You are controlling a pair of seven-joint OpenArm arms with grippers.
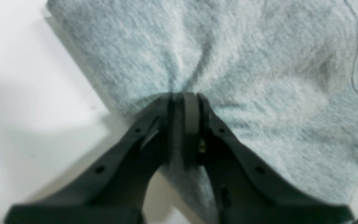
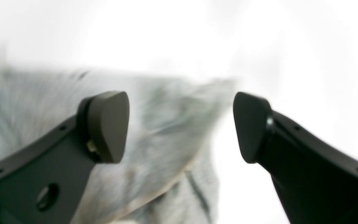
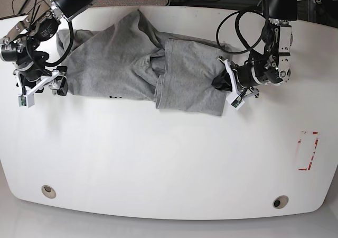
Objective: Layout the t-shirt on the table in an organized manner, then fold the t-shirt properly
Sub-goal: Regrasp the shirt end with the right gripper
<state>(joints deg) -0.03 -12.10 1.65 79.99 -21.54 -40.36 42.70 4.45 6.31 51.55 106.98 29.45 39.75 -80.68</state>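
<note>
A grey t-shirt [image 3: 142, 71] lies rumpled and partly bunched across the far middle of the white table [image 3: 158, 158]. My left gripper [image 1: 183, 95] is shut on a pinch of the t-shirt [image 1: 259, 77], with creases running out from its tips. In the base view this left gripper [image 3: 221, 82] sits at the shirt's right edge. My right gripper [image 2: 180, 124] is open, its pads wide apart over a corner of the t-shirt [image 2: 166, 102] and holding nothing. In the base view the right gripper [image 3: 60, 81] is at the shirt's left edge.
A red-outlined rectangle mark [image 3: 308, 150] sits near the table's right side. Two round grommet holes [image 3: 48, 191] [image 3: 280, 201] lie near the front edge. Cables hang behind the far edge.
</note>
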